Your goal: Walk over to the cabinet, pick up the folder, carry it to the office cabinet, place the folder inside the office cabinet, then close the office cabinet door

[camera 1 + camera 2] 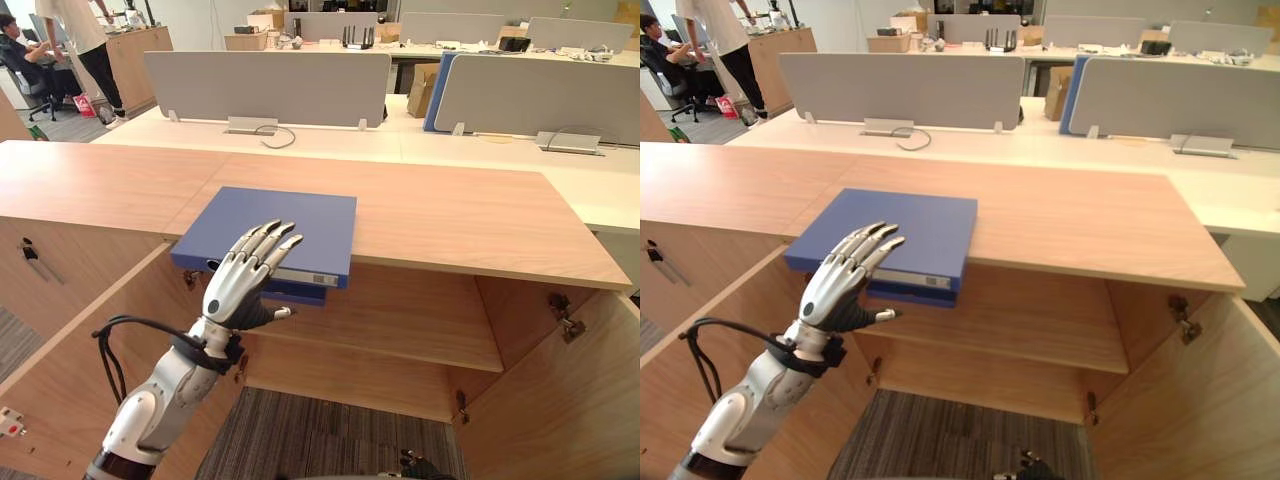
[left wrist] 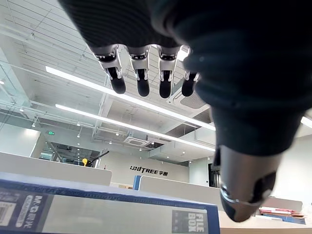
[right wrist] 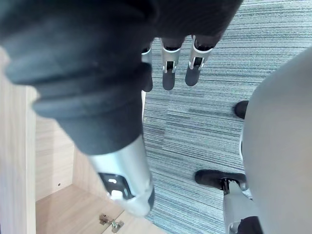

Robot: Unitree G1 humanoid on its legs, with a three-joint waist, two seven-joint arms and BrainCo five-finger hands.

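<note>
Left hand (image 1: 240, 285) spread open at the blue folder (image 1: 290, 225).
Straight fingers above its near edge, thumb beneath, nothing gripped; the folder overhangs the cabinet worktop (image 1: 450, 215). Right hand (image 3: 168, 73) hangs relaxed, empty.

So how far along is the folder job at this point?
Done: the robot is at the cabinet, whose doors stand open. In hand: the left hand reaches the blue folder overhanging the cabinet top, straight fingers above it, thumb below, no grip yet. The right hand hangs open over the carpet. Left: lifting the folder, carrying it, placing it inside, closing the door.
</note>
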